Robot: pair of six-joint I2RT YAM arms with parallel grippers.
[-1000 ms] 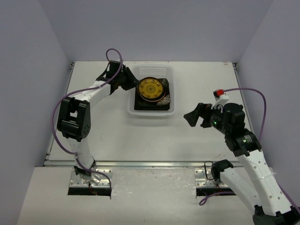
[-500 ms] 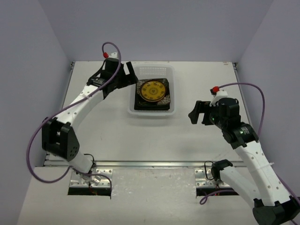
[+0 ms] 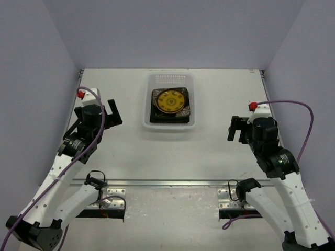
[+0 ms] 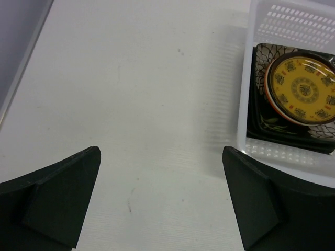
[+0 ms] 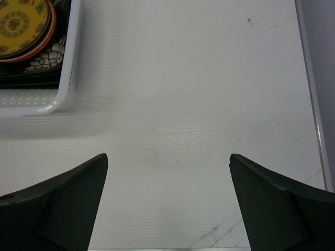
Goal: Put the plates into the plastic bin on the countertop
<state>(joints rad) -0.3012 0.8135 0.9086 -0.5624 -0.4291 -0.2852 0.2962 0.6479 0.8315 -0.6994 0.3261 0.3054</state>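
The plastic bin stands at the back middle of the countertop. Inside it a round patterned yellow plate lies on a square black flowered plate; anything beneath them is hidden. My left gripper hangs open over the bare countertop left of the bin, nothing between its fingers. My right gripper is open and empty too, to the right of the bin. The left wrist view has the bin and yellow plate at upper right. The right wrist view has the bin and yellow plate at upper left.
A metal rail runs along the countertop's front edge, with both arm bases below it. Grey walls close in the left, back and right sides. Purple cables loop from each wrist.
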